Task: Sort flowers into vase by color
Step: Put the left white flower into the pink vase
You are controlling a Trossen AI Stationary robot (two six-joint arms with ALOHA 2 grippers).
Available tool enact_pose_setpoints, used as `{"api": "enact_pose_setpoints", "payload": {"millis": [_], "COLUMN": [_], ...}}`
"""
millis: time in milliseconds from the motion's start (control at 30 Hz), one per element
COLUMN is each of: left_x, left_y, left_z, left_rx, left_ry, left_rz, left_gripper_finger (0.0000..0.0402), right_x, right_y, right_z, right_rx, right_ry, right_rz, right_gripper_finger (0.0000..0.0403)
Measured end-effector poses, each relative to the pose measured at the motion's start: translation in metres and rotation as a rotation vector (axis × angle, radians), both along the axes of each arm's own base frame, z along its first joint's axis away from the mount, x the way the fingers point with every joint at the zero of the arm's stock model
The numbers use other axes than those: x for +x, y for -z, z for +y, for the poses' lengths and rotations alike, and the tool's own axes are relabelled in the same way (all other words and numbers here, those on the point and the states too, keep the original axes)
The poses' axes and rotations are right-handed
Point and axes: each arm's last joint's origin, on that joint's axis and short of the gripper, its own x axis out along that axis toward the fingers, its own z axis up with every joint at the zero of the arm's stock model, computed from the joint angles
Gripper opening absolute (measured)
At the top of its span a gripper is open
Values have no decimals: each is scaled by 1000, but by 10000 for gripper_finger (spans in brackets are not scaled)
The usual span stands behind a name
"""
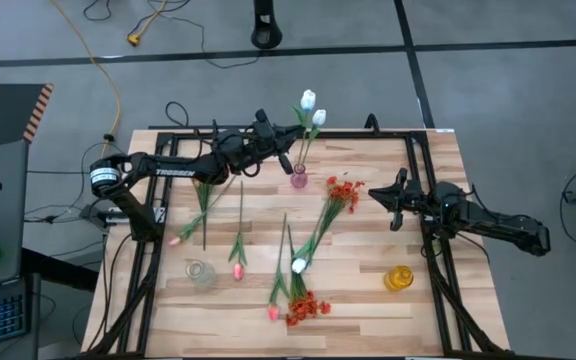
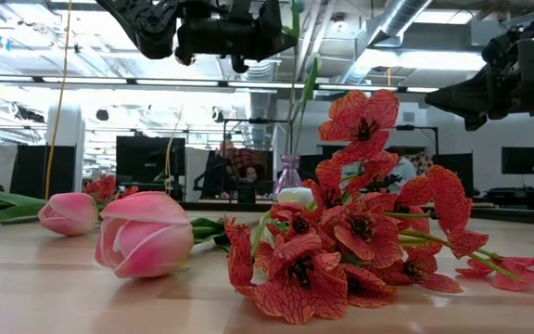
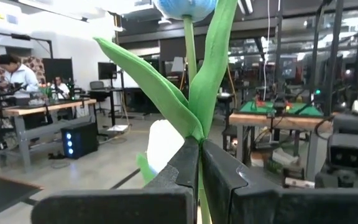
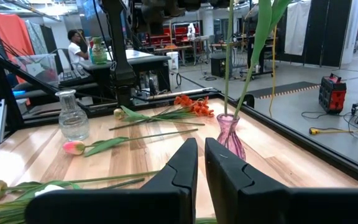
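A small pink vase (image 1: 298,180) stands on the table near the far edge with two white tulips (image 1: 308,100) (image 1: 318,117) upright in it, their stems in its neck (image 4: 229,118). My left gripper (image 1: 288,158) reaches in from the table's left and is shut on one white tulip (image 3: 185,6) below its bloom. The second white bloom (image 3: 163,143) shows just behind. My right gripper (image 1: 375,195) waits at the right, fingers almost together (image 4: 201,146) with nothing between them. Pink tulips (image 1: 238,268), a white tulip (image 1: 299,265) and red-orange blooms (image 1: 345,190) lie flat on the table. My left gripper pinches the white tulip's green stem (image 3: 198,132) between its two fingers, where the long leaves branch off, well below the bloom. The fingers come about level from the table's left and lie across the stem. The tulip stands upright, its lower end in the pink vase (image 2: 288,173).
A clear glass vase (image 1: 200,272) stands near the front left and a yellow vase (image 1: 398,278) near the front right. Another red-orange bunch (image 1: 308,305) lies at the front middle. Black frame rails (image 1: 423,170) run along the table's edges.
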Motion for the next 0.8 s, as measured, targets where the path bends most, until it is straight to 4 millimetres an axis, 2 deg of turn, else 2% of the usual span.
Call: {"api": "enact_pose_setpoints", "payload": {"millis": [133,800], "left_x": [0,2], "left_y": [-2,13], "left_z": [0,1], "left_rx": [-11,-65], "left_ry": [4,3], "left_rz": [-21,123], "left_gripper_finger": [0,0], "right_x": [0,0], "right_y": [0,0], "right_z": [0,0], "right_rx": [0,0], "right_ry": [0,0], "right_rz": [0,0], "right_gripper_finger": [60,60]}}
